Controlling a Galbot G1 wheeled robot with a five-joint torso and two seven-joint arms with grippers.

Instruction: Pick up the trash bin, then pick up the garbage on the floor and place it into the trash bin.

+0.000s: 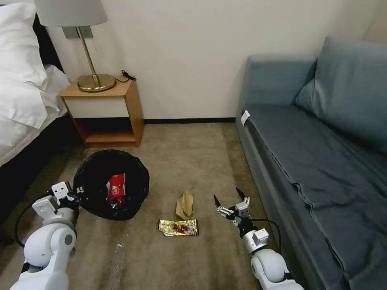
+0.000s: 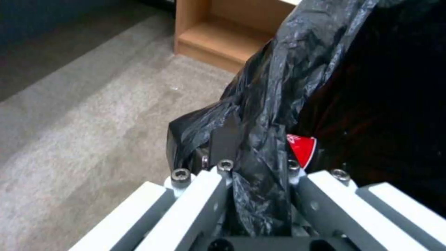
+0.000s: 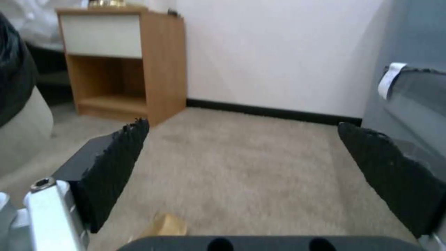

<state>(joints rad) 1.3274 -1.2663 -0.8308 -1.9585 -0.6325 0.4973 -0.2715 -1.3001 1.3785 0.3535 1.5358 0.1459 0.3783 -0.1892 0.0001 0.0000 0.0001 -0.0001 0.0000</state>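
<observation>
Black crinkled plastic liner covers the rim of the small round trash bin, which the left gripper clamps at the bin's nine o'clock edge; the red-and-white snack packet already lies inside. So the bin is in hand and collecting is under way. The right gripper hangs spread wide and empty above the carpet, with the tan crumpled paper wad at its nine o'clock and the shiny gold wrapper beyond at eight. Next, I judge, it must descend onto one. The bin's white wall is mostly hidden.
</observation>
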